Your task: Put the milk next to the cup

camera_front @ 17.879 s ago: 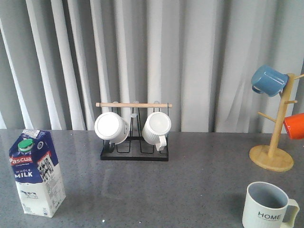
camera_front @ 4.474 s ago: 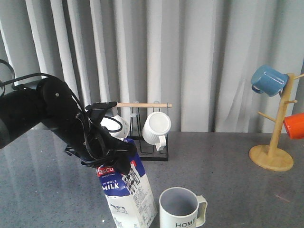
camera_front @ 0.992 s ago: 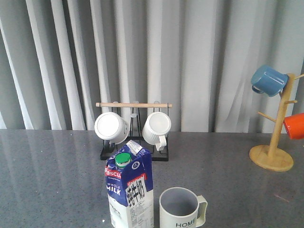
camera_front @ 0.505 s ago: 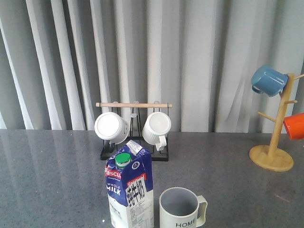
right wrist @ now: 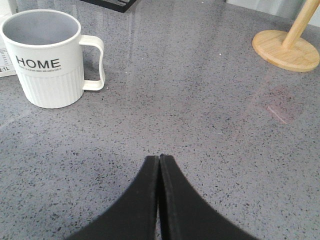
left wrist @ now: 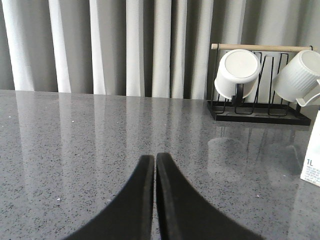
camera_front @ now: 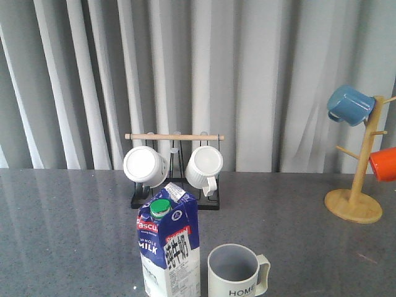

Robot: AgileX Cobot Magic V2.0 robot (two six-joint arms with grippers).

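The milk, a tall blue and white carton with a green cap, stands upright at the table's front centre. A sliver of its white side shows in the left wrist view as the milk. Just to its right, a little apart, stands the cup, pale with a greyish inside and "HOME" lettering; the right wrist view shows the cup with its handle turned away from the carton. My left gripper is shut and holds nothing, well clear of the carton. Over bare table my right gripper is also shut and holds nothing. Neither arm shows in the front view.
A black wire rack with a wooden bar holds two white mugs behind the carton. At the right stands a wooden mug tree with a blue mug and an orange mug. Grey curtains close the back.
Nothing moved in the last second. Earlier, the carton stood at the far left and the cup at the right; the left arm carried the carton to the cup, then withdrew.
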